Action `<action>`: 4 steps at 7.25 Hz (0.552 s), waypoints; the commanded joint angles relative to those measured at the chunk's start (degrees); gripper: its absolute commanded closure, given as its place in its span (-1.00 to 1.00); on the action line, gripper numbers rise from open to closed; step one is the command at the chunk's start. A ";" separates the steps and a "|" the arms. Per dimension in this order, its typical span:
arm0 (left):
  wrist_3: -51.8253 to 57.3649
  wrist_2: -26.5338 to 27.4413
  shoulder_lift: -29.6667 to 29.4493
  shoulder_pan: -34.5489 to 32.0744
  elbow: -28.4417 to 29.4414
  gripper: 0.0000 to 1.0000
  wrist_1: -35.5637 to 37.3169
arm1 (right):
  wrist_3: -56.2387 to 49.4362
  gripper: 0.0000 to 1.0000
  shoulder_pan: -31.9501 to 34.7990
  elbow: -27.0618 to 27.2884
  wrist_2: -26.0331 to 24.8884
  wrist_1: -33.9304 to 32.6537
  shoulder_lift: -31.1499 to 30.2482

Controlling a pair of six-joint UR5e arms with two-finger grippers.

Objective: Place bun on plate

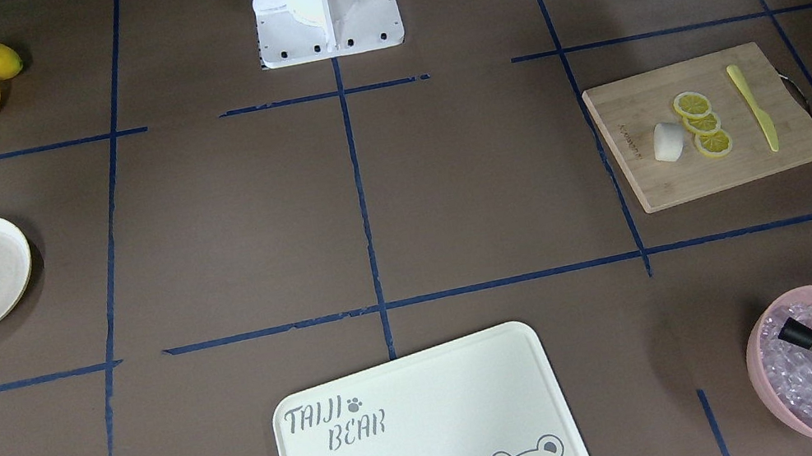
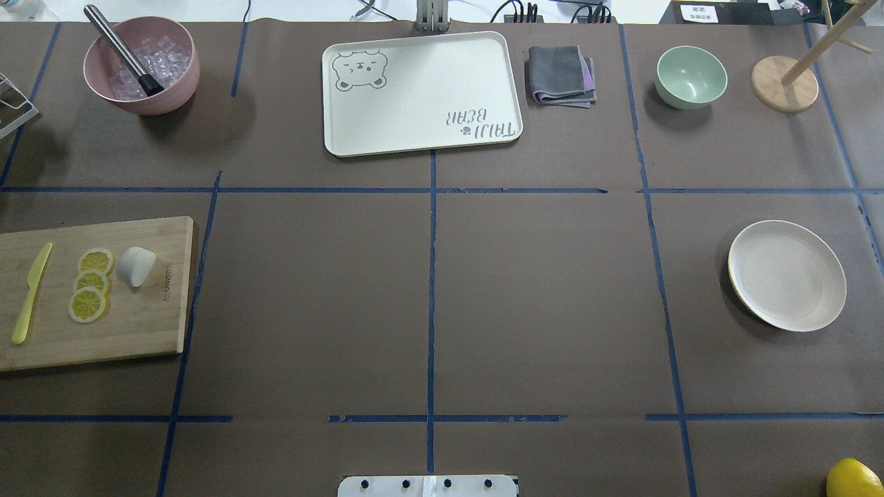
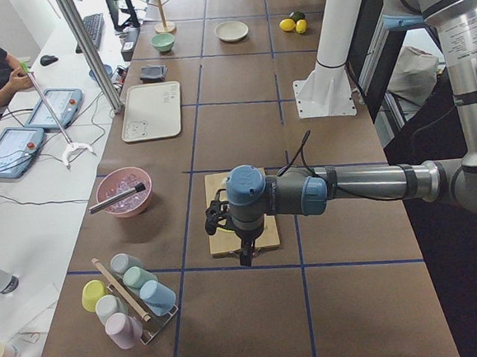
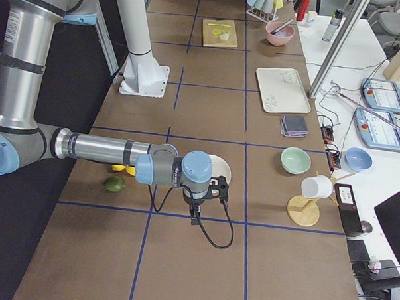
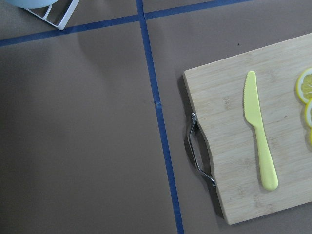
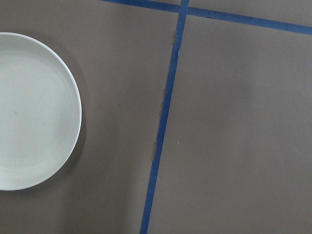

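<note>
While both arms hang above the table, the bun [image 2: 135, 266] lies on the wooden cutting board [image 2: 138, 324] on the robot's left side, just beside the row of lemon slices [image 2: 90, 283], on their side nearer the table's middle. I cannot tell whether it touches them. From the front-facing camera it reads slightly longer than wide, its long axis running roughly from the robot's side of the table toward the operators' side. From overhead it looks nearly as wide as long, so I hold that direction loosely.

I see the left gripper [image 3: 245, 256] only from the table's end, hanging beyond the board's handle end, and from there I cannot tell whether its jaws stand apart or together. Its wrist camera looks down on the board's handle end, the yellow knife [image 5: 259, 141] and the edges of the slices. The bun lies outside that view, past the slices.

Well apart from the bun, the plate [image 2: 787, 275] sits flat on the robot's right side. The right gripper [image 4: 196, 215] hangs close by the plate, which shows at the left edge of its wrist camera. The state of its jaws I cannot tell either.
</note>
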 commanded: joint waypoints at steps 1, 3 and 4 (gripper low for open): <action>0.00 -0.06 0.10 0.15 -0.43 -1.00 0.02 | -0.37 -1.00 -0.32 -0.67 0.33 3.38 -0.09; 0.00 -0.06 0.10 0.15 -0.44 -1.00 0.02 | 1.20 -1.00 -1.28 -0.85 0.42 6.56 -0.26; -0.26 -0.76 0.10 0.24 -0.44 -1.00 -0.07 | 3.74 -1.00 -5.29 -0.85 0.16 7.09 0.26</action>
